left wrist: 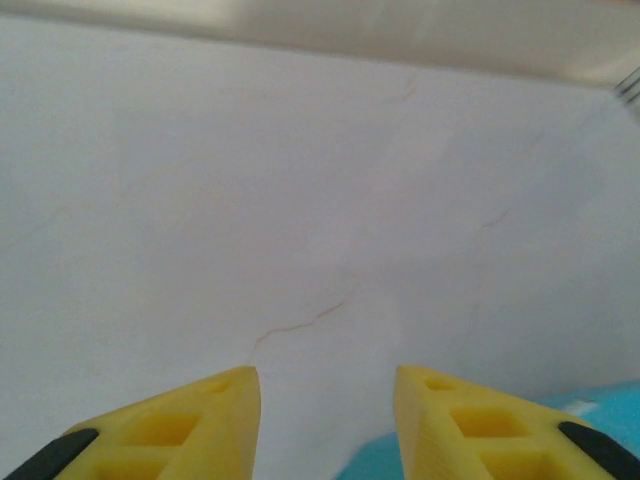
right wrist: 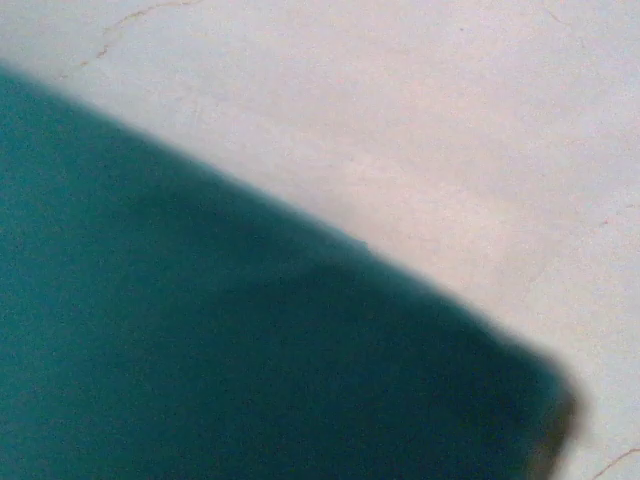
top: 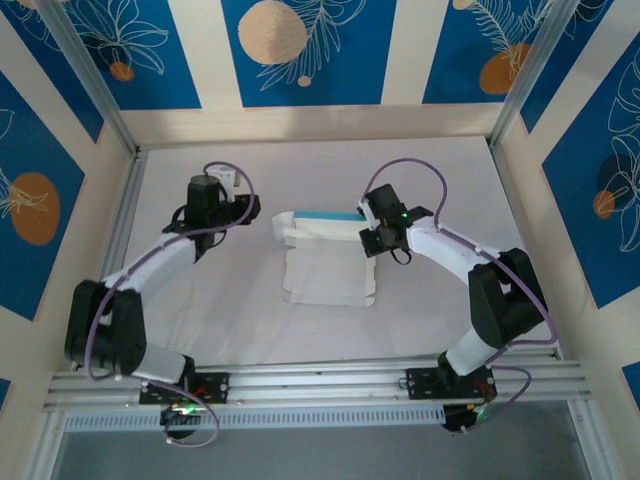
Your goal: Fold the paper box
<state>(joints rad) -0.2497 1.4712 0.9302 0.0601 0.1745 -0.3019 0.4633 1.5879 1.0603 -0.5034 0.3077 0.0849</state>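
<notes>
Paper box (top: 325, 265) lies flat in the middle of the table (top: 200, 300). It is mostly white, with a blue strip along its far edge. The left gripper (top: 248, 208) is just left of the box and not touching it. Its yellow fingers (left wrist: 190, 430) are apart, with nothing between them. The right gripper (top: 372, 235) is closed and sits at the far right end of the box. Blue card (right wrist: 200, 330) is blurry and very close to its camera, so I cannot tell if it pinches the card.

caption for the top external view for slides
Partly folded paper box on a white table, right arm at its blue flap
</notes>
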